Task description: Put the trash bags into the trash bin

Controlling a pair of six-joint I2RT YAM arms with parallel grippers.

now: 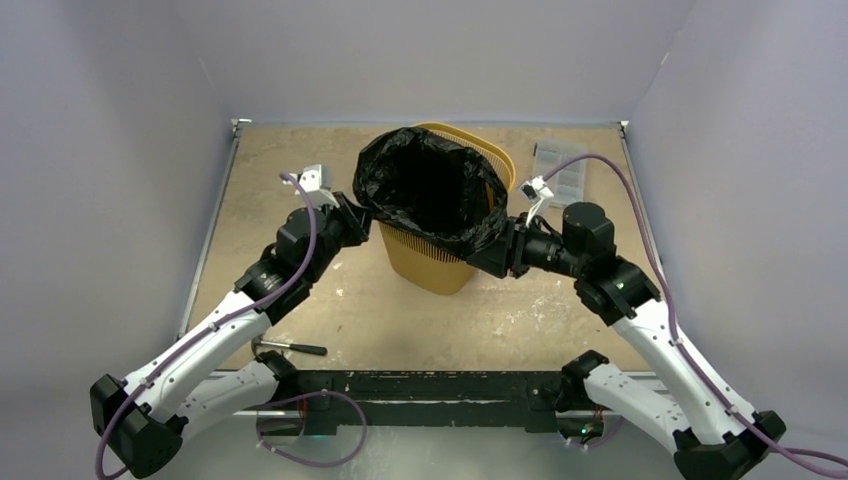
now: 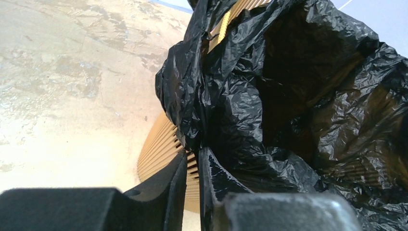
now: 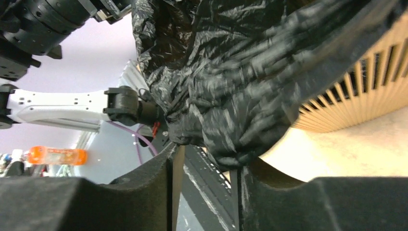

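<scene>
Trash bag [image 1: 392, 172] lines trash bin [image 1: 425, 265], rim at 1 o'clock bare; right hand [image 3: 207, 161] at 3 o'clock apart around film, left hand [image 2: 193, 154] at 9 o'clock nearly together, can't tell grip.

L hand [image 2: 193, 154], R hand [image 3: 207, 161] — both ajar

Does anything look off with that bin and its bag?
Yes: the black bag sits lopsided on the yellow bin. It is folded over the near rim, while the far right rim is bare.
</scene>
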